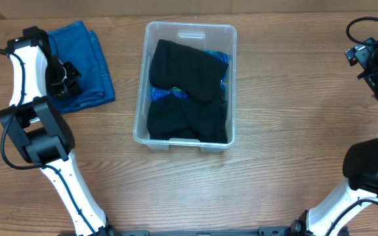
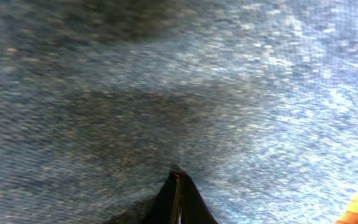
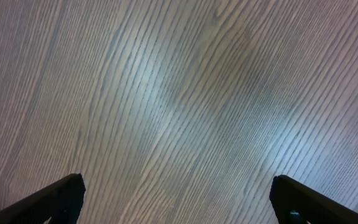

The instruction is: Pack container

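The clear container (image 1: 138,124) stands at the table's middle. It holds folded black garments (image 1: 186,69) with a blue-green patterned piece (image 1: 159,94) showing between them. A folded blue denim cloth (image 1: 92,59) lies at the far left. My left gripper (image 1: 67,78) is down on this cloth. In the left wrist view its fingertips (image 2: 176,177) are pressed together, empty over the blue cloth (image 2: 241,93), which fills the frame. My right gripper (image 1: 373,72) is at the far right edge, well away from the container. In the right wrist view it (image 3: 178,193) is open and empty over bare wood.
The wood-grain table (image 1: 294,118) shows between the container and the right arm. The left arm's wrist joint (image 1: 35,131) stands just in front of the blue cloth.
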You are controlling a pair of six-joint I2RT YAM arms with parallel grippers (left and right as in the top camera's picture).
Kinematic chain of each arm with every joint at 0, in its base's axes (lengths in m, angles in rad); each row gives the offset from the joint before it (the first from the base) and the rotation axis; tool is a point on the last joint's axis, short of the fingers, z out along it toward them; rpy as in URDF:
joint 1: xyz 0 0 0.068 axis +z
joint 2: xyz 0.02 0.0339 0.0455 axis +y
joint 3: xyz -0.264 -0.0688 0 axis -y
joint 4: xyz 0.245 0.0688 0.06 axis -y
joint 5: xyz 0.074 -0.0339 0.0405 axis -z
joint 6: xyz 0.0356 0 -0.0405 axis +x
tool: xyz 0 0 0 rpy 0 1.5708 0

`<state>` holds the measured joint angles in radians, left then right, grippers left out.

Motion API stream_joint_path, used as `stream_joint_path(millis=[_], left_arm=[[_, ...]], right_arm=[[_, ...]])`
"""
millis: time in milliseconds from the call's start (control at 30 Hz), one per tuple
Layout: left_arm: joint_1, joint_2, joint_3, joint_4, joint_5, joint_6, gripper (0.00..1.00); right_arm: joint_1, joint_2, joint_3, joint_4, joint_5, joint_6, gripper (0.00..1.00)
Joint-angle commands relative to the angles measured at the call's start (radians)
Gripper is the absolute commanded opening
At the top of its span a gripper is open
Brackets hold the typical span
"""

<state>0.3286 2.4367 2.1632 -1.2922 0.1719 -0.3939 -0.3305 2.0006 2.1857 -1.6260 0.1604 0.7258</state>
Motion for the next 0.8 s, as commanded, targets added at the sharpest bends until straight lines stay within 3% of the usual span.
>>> stream_joint_path(millis=[0,100,167,200,233,267,467,700,767], left_arm=[[-0.031,0.052,0.124,-0.029,0.079,0.024,0.04],[-0.021,0.052,0.343,-0.107,0.027,0.052,0.08],[-0.006,0.052,0.443,-0.157,-0.055,0.092,0.37],[0.001,0.052,0.468,-0.174,-0.084,0.117,0.66],[0.011,0.052,0.485,-0.187,-0.109,0.14,0.88],[0.026,0.052,0.493,-0.201,-0.132,0.172,1.0],[0.158,0.054,0.444,-0.221,-0.146,0.203,1.0],[0.29,0.054,0.329,-0.133,0.227,0.453,1.0],[0.298,0.055,0.288,-0.095,0.272,0.493,0.99]], right_arm=[[0.003,-0.026,0.001,0.001,0.002,0.004,1.0],[0.003,-0.026,0.001,0.002,0.002,0.004,1.0],[0.003,-0.026,0.001,0.001,0.002,0.005,1.0],[0.003,-0.026,0.001,0.001,0.002,0.005,1.0],[0.003,-0.026,0.001,0.001,0.002,0.005,1.0],[0.003,-0.026,0.001,0.002,0.002,0.005,1.0],[0.003,-0.026,0.001,0.002,0.002,0.004,1.0],[0.003,-0.026,0.001,0.001,0.002,0.004,1.0],[0.003,-0.026,0.001,0.002,0.002,0.005,1.0]])
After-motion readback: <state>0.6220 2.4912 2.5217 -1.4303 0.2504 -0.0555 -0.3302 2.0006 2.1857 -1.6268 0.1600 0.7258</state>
